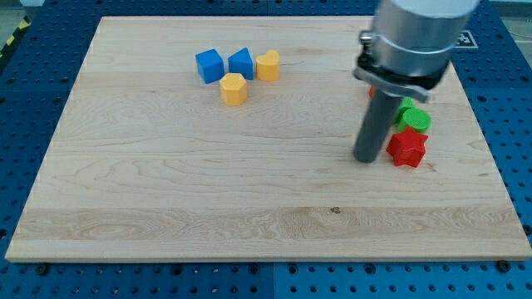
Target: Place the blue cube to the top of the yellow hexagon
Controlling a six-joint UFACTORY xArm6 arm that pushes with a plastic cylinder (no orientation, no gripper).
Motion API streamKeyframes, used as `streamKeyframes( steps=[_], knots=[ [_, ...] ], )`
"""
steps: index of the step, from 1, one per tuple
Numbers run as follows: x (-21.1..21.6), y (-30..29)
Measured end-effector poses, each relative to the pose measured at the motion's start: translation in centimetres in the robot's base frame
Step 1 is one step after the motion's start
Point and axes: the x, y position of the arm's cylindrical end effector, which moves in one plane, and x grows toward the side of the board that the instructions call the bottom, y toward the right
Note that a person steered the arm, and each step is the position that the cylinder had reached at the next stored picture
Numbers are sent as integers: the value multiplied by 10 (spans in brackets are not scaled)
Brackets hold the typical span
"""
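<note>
From the one camera view, my tip (pixel 366 159) rests on the pale wooden board (pixel 166 191) at the view's right, just beside a red star-shaped block (pixel 406 147) at its three o'clock, with a green block (pixel 413 119) above that. I have no claw to open or close, only the bare dark rod.

Two blue blocks sit far off at my ten o'clock. The blue cube (pixel 209 66) at the view's left is apart from the second blue block (pixel 241 63), which touches a yellow block (pixel 268 65). The yellow hexagon (pixel 234 88) lies just below them, at the cube's four o'clock. I judge the cube needs nudging toward three o'clock, so I must come round to its left side.
</note>
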Motion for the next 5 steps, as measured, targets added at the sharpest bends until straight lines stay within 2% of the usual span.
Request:
streamKeyframes(
  steps=[1,2,3,4,5],
  knots=[
    [-9,-69],
    [-31,-168],
    [-77,-257],
    [-141,-307],
    [-203,-321]
  ],
)
